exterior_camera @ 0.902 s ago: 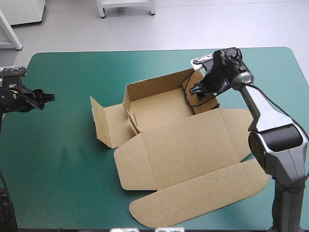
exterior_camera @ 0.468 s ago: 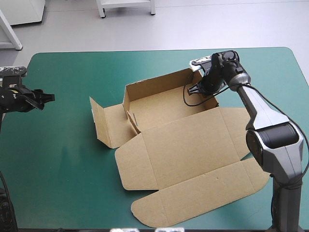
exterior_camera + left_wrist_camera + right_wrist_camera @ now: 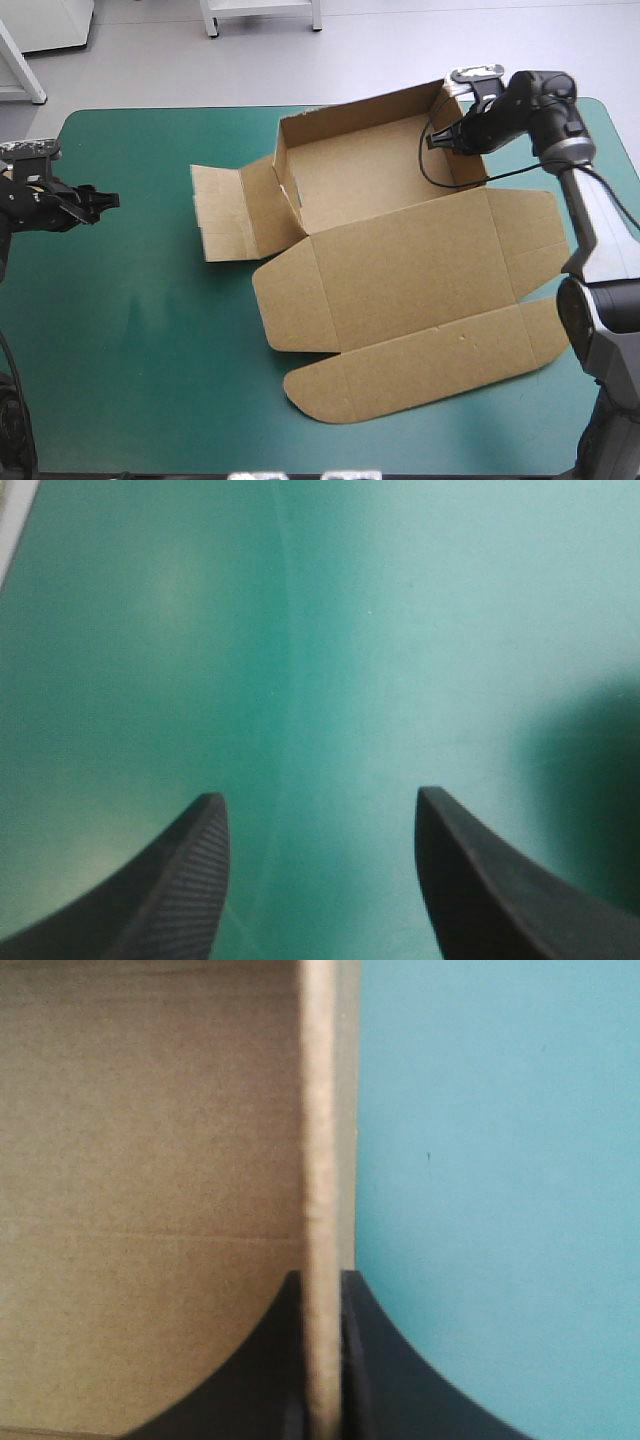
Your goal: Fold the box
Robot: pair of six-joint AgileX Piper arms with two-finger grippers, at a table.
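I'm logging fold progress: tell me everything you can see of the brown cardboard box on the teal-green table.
The brown board box is half formed: toward the table's far edge, three walls stand around an open tray; its lid and flaps lie flat toward the near edge, and a left flap lies flat outward. It rests on the teal-green cover. The black-fingered right gripper pinches the tray's right wall.

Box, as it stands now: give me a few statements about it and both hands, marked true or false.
1. The right hand is shut on a raised wall of the box. True.
2. The left hand grips the box's side flap. False: it is open over bare teal-green cover, apart from the box.
3. The lid lies flat on the teal-green cover. True.
4. The side flap stands upright. False: it lies folded outward, low on the cover.
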